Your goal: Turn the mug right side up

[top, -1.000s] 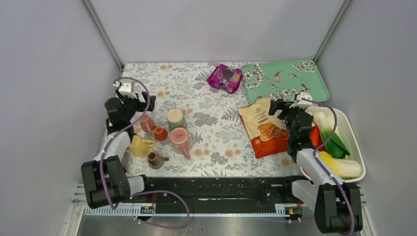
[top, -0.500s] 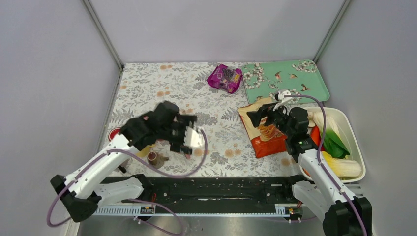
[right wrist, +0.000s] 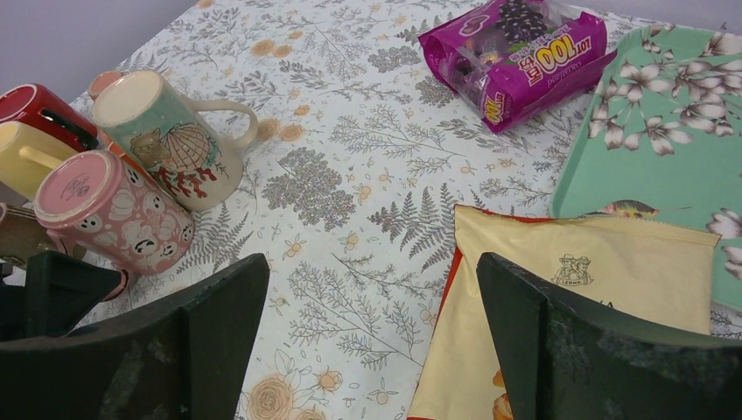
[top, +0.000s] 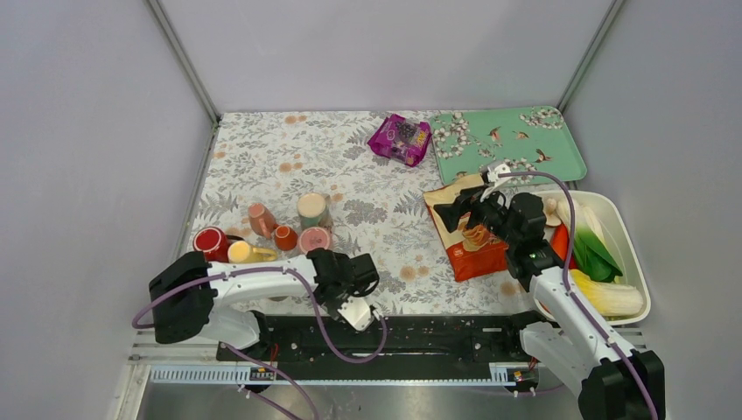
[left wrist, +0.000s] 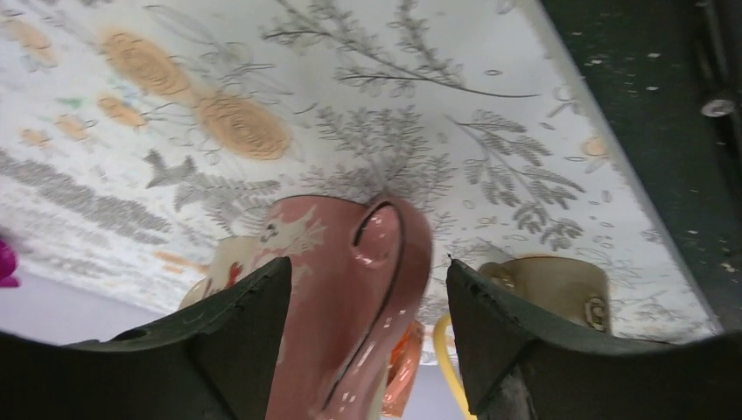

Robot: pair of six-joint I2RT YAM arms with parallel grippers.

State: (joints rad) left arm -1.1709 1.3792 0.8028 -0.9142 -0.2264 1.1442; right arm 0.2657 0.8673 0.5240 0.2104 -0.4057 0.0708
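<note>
Standing base-up on the table, the pink mug sits in a cluster of cups, just in front of the shell-painted mug and right of the yellow mug. The left gripper has its jaws spread wide on either side of the pink mug, whose handle faces its camera. Well to the mug's right, the right gripper hovers by the snack bag, jaws wide and empty.

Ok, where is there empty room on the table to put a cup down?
The flowery cloth is bare at the far left, between the bunch of mugs and the purple snack packet. Also bare in the middle, between the pink mug and the orange chip bag. The near left is crowded with mugs.
</note>
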